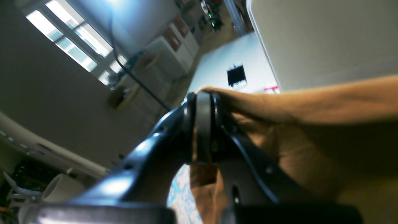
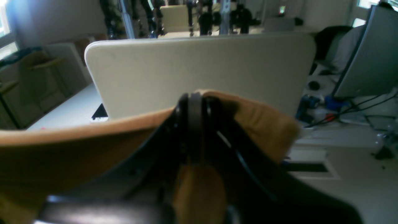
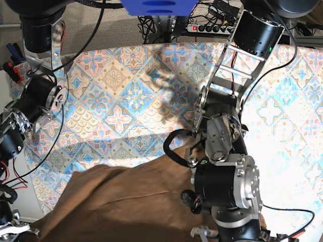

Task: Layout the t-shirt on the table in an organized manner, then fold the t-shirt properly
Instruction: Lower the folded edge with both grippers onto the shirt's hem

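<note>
- Left wrist view: the left gripper (image 1: pixel 203 102) is seen pinched closed on an edge of the tan-brown t-shirt (image 1: pixel 311 105), which is stretched away to the right. A strip of the patterned table (image 1: pixel 182 199) is glimpsed below.
- Right wrist view: the right gripper (image 2: pixel 194 101) is clamped on a fold of the t-shirt (image 2: pixel 62 149); a cream partition panel (image 2: pixel 202 65) is seen behind.
- Base view: the t-shirt (image 3: pixel 126 201) is spread over the near edge of the table (image 3: pixel 126 101), partly hidden by the left arm (image 3: pixel 224 171).
</note>
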You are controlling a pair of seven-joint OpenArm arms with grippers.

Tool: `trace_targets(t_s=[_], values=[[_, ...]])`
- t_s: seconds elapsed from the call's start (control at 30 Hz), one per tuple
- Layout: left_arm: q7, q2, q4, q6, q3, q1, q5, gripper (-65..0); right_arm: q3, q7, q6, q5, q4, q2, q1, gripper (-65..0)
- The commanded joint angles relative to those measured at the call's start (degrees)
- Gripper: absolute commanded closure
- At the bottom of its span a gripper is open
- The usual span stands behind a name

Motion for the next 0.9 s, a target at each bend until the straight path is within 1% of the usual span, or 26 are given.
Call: trace_targets(t_s=[0.0,0.1,0.17,0.23,0.33,0.43,0.47,0.5,0.53,0.6,0.63,0.67,0.73,0.8,0.87], values=[[-0.55,0.14,0.34,0.17,0.0,-1.1,0.69,0.0,0.16,2.8,0.08,0.54,1.58,0.62,1.82,0.0],[-0.55,0.14,0.52,0.17,0.35,1.54,0.69,0.0,0.25,4.03,0.08,0.62,2.28,0.62,0.24,0.0],[-0.55,0.14,0.87,0.17,0.35,2.94,0.69,0.0,0.86,5.88,0.0,0.62,2.46,0.62,-4.51,0.0],[-0.55,0.14,0.96,0.17,0.35,4.62,0.69,0.0,3.24,8.43,0.0,0.8,3.07,0.53,-8.64,0.0],[-0.55,0.14,0.96,0.17,0.35,6.29,0.6,0.0,5.52,9.05,0.0,5.55,3.25,-1.23,-10.4,0.0],[-0.55,0.14,1.05,0.08,-0.88,6.29,0.6,0.0,7.46,9.13,0.0,9.85,3.16,-0.96,-12.6,0.0],[-0.55,0.14,1.05,-0.01,-1.84,5.76,0.6,0.0,7.72,8.96,-0.09,10.38,3.16,-0.79,-12.69,0.0],[-0.55,0.14,1.05,-0.97,-2.81,4.62,0.42,0.0,7.63,7.99,-0.27,10.47,3.16,-0.35,-12.77,0.0],[-0.55,0.14,1.05,-2.82,-4.04,3.47,0.25,0.0,7.63,6.5,-1.06,10.65,3.16,0.09,-12.6,0.0],[-0.55,0.14,0.96,-8.45,-7.65,1.19,0.16,0.0,7.37,2.72,-4.22,10.82,3.16,1.15,-11.45,0.0],[-0.55,0.14,0.96,-10.73,-9.84,0.4,0.16,0.0,7.37,1.49,-5.1,11.35,3.16,1.32,-11.02,0.0],[-0.55,0.14,0.96,-12.05,-11.69,0.04,0.25,0.0,7.37,0.69,-5.63,12.14,3.25,1.41,-10.84,0.0],[-0.55,0.14,0.96,-14.07,-13.89,-0.22,0.25,0.0,7.72,0.34,-5.63,14.34,3.34,2.11,-10.93,0.0],[-0.55,0.14,0.96,-15.13,-13.71,1.19,0.33,0.0,7.72,-0.18,-5.89,17.41,3.43,3.96,-11.28,0.0],[-0.55,0.14,0.96,-15.57,-13.98,3.65,0.25,0.0,7.81,-0.1,-7.39,21.11,3.6,4.22,-12.07,0.0]])
